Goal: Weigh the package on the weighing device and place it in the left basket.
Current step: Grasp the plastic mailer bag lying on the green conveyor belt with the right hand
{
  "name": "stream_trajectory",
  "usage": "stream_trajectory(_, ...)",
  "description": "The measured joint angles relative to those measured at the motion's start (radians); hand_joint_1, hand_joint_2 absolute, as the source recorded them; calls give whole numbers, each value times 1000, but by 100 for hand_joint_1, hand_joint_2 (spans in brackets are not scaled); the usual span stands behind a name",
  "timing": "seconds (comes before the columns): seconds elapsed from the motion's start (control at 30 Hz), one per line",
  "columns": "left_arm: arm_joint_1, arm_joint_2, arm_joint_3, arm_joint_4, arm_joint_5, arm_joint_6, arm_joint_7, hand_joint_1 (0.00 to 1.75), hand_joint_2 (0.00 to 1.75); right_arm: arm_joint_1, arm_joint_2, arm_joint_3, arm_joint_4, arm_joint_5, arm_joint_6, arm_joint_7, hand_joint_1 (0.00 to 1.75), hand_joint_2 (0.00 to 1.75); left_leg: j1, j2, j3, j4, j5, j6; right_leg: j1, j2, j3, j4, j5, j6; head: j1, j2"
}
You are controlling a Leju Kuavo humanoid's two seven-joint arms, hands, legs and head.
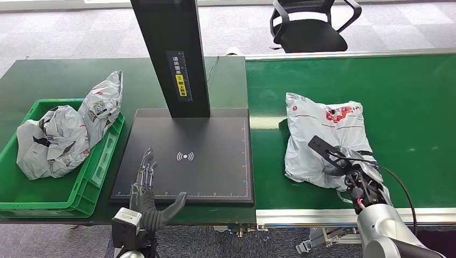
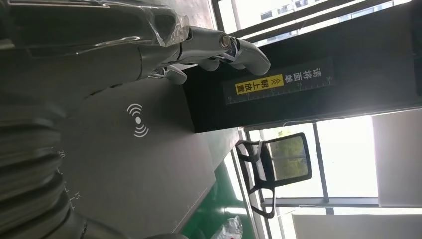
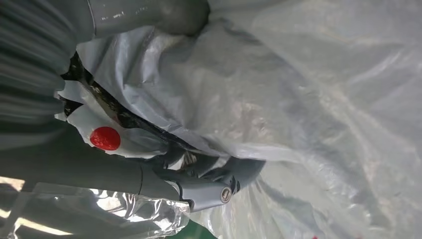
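A grey plastic package with red print lies on the green conveyor belt to the right of the black scale plate. My right hand grips the package's near edge; in the right wrist view its fingers curl into the crumpled plastic. My left hand rests open over the scale plate's near left corner, fingers spread, holding nothing; the left wrist view shows its fingers above the plate. The green basket stands at the far left.
Two grey packages lie in the green basket. A black post with a yellow label rises from the scale's far edge. A black office chair stands beyond the belt. The belt's metal rim runs along its near side.
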Motion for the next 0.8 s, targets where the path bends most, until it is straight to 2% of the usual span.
stream_trajectory(0.3,-1,-2,4,3,0,-6,1,0,175,13,1,15,0,-14,-37,-59,175,175,0,0,0,0,0,0,0,0,0,0,0,0,0,0)
stream_trajectory(0.4,0,-2,4,3,0,-6,1,0,175,13,5,16,-1,-38,-89,-109,175,175,0,0,0,0,0,0,0,0,1,0,0,0,0,0)
stream_trajectory(0.47,3,-2,5,3,0,-4,-2,0,175,12,15,12,-8,-87,-180,-179,175,175,0,0,-1,0,0,0,0,0,1,0,0,0,0,0)
stream_trajectory(0.53,9,-2,5,3,0,3,-11,0,175,6,30,-6,-26,-176,-303,-284,175,175,0,0,-1,0,0,0,0,0,0,0,0,0,0,0)
stream_trajectory(0.6,16,-2,5,4,3,17,-25,0,175,-7,47,-37,-56,-286,-382,-394,175,175,0,0,-1,0,0,0,0,0,0,0,0,0,0,0)
stream_trajectory(0.7,20,-2,4,10,13,37,-41,0,175,-20,73,-81,-114,-439,-401,-529,175,175,0,0,-1,0,0,0,0,0,0,0,0,0,0,0)
stream_trajectory(0.8,20,-2,4,16,19,52,-45,0,175,-13,103,-104,-179,-571,-380,-625,175,175,0,0,-1,0,0,0,0,0,0,0,0,0,0,0)
